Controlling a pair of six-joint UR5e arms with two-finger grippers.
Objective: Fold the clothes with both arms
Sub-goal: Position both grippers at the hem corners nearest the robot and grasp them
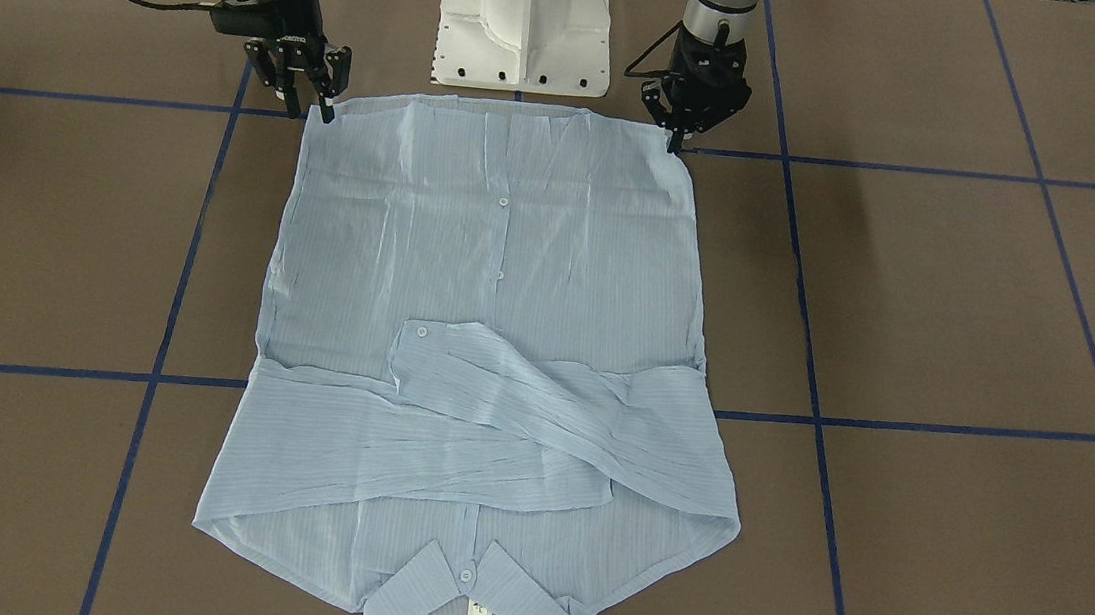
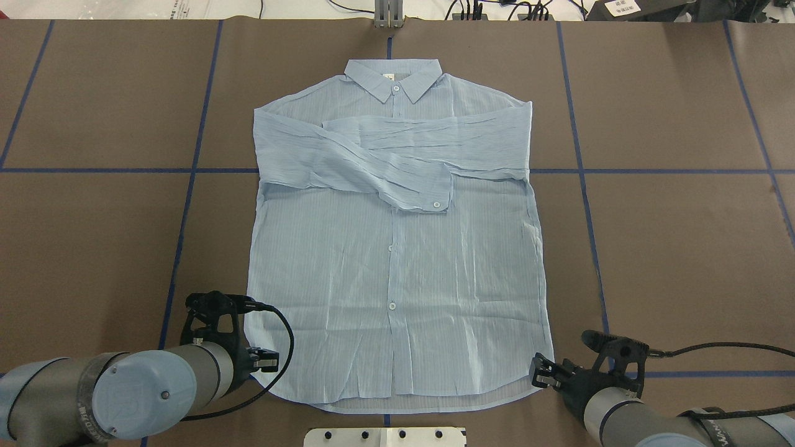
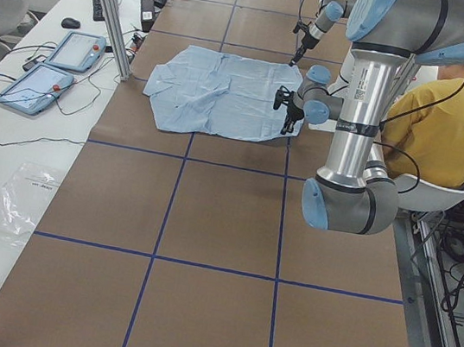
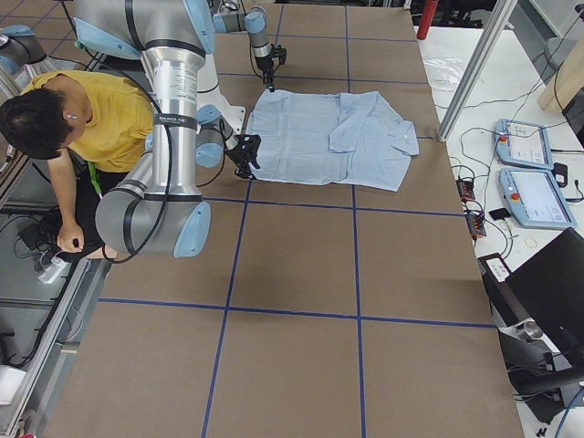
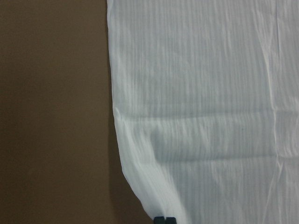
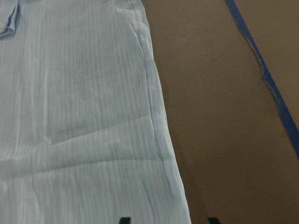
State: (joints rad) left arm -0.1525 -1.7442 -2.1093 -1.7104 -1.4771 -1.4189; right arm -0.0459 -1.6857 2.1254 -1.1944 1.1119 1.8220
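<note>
Shirt (image 2: 397,267) laid flat on the table (image 2: 683,248), hem toward the robot, collar (image 2: 392,77) at the far end.
Left gripper (image 1: 674,139) is seen pinched shut on one hem corner; right gripper (image 1: 310,107) is held spread astride the other corner's edge.

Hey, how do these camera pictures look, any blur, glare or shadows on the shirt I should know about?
Left wrist view: soft and washed out, the shirt nearly white, a dark shadow beside its lower edge. Right wrist view: sharper, stripes readable. Front-facing view: even light, faint shadows on the table. Overhead view: crisp, no glare.
</note>
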